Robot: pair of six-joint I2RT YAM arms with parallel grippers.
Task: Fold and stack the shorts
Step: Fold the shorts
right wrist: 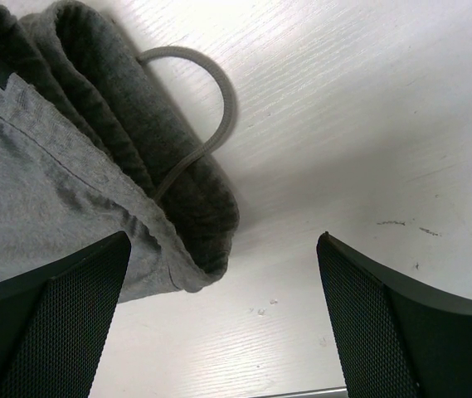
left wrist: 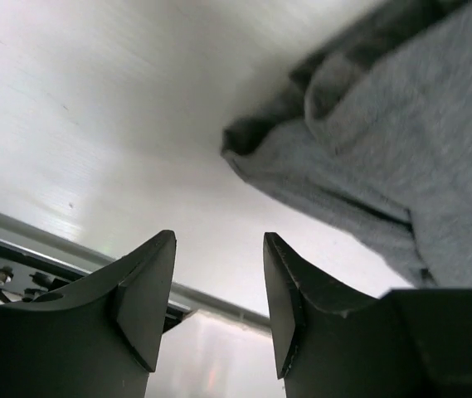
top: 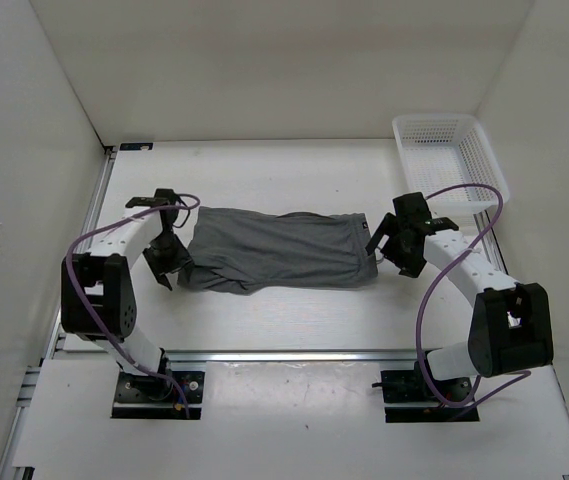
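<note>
The pair of plain medium-grey soft fabric shorts (top: 279, 250) lies flat across the middle of the white desk (top: 284, 330), a long band running from left to right, well short of the near edge. At its right end the waistband looks doubled over, with a grey drawstring loop (right wrist: 219, 108) poking out onto the bare surface, so I judge one lengthwise fold to be made (though the layers are hard to count from above). The left end is rumpled rather than squared.

The left tool (left wrist: 219, 286) hangs just beside that rumpled end with its jaws partly apart and nothing between them. The right tool (right wrist: 223, 249) hovers over the waistband end with its jaws spread wide, gripping nothing.

What seems left: bringing the two ends together into a compact packet, then placing it. No stack shows anywhere, and the white plastic mesh basket (top: 484, 165) in the far right corner looks empty from here.
</note>
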